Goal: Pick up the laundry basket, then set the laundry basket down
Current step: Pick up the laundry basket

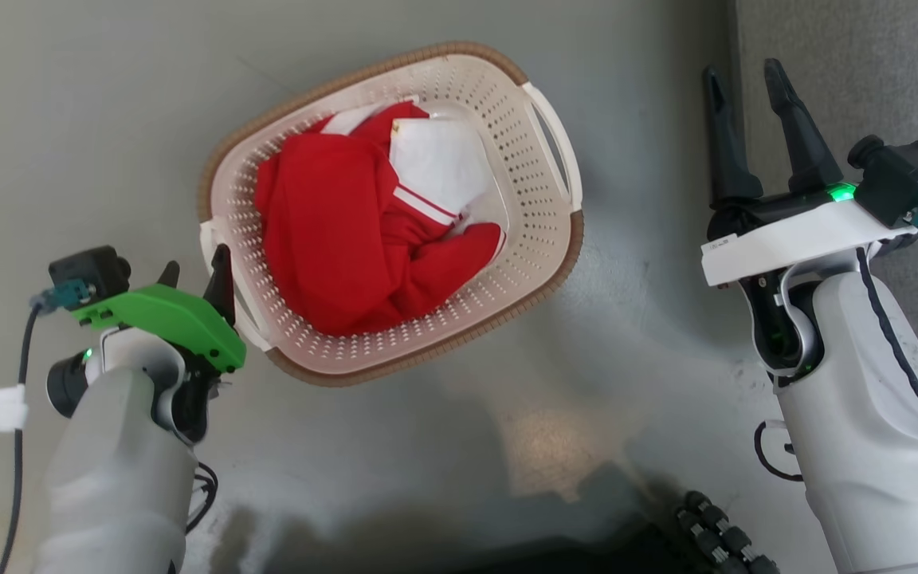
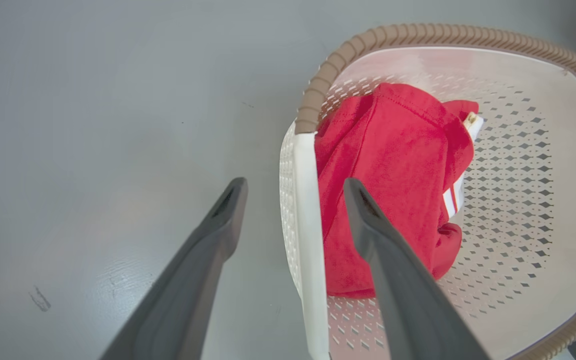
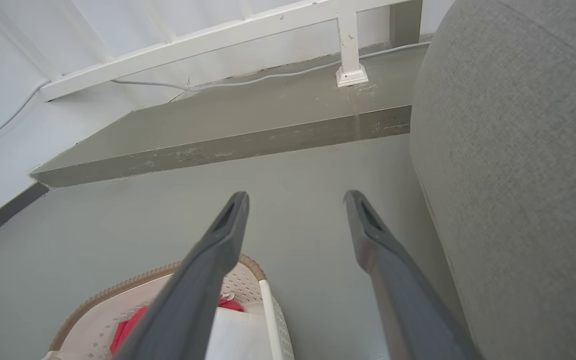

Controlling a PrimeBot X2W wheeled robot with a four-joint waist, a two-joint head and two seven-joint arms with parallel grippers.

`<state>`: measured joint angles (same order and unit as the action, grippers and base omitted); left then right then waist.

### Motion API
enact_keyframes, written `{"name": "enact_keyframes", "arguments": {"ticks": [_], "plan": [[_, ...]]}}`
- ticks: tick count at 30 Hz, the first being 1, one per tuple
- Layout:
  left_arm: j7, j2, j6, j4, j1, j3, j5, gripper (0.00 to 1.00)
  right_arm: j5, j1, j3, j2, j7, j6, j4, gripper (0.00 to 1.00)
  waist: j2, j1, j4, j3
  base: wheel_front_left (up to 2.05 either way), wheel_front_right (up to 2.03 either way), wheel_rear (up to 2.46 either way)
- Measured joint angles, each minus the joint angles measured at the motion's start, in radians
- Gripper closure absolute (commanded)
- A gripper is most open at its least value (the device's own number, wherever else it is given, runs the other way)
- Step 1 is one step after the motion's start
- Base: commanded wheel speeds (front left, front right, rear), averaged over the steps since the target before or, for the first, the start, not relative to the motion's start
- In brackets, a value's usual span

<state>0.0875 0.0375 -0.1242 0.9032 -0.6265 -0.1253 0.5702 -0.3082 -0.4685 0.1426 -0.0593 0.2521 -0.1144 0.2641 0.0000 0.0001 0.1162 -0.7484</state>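
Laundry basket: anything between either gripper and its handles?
Nothing visible. The left gripper, open, straddles the laundry basket's near handle; the red garment lies beside its inner finger. The right gripper, open, has bare floor before the far handle.

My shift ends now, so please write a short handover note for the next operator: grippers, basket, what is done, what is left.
Left gripper: open, straddling the near white handle of the laundry basket, not closed on it.
Right gripper: open, beside the grey sofa, apart from the basket.
Basket: seemingly on the floor, red garment inside.
Done: left arm in place. Left: grasp, lift, set down.
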Motion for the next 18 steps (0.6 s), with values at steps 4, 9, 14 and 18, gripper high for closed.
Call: {"name": "enact_keyframes", "arguments": {"ticks": [4, 9, 14, 18], "plan": [[-0.014, 0.006, 0.000, 0.035, -0.033, -0.004, 0.000, 0.00, 0.000, -0.005, 0.000, 0.000, 0.000, 0.000, 0.000, 0.00, 0.0000, 0.0000, 0.009, -0.028, 0.00, 0.00, 0.00], [-0.035, 0.012, 0.000, 0.076, -0.063, -0.007, 0.002, 0.00, -0.001, -0.020, 0.000, 0.001, 0.003, -0.003, -0.003, 0.00, 0.0000, 0.0000, 0.020, -0.057, 0.00, 0.00, 0.00], [-0.044, 0.012, 0.000, 0.102, -0.105, -0.007, 0.016, 0.00, -0.002, -0.022, -0.001, 0.002, 0.003, -0.008, -0.004, 0.00, 0.0000, 0.0000, 0.027, -0.084, 0.00, 0.00, 0.00], [-0.047, 0.012, 0.000, 0.128, -0.127, -0.009, 0.016, 0.00, -0.002, -0.032, -0.004, 0.002, 0.003, -0.008, -0.004, 0.00, 0.0000, 0.0000, 0.030, -0.100, 0.00, 0.00, 0.00]]}}
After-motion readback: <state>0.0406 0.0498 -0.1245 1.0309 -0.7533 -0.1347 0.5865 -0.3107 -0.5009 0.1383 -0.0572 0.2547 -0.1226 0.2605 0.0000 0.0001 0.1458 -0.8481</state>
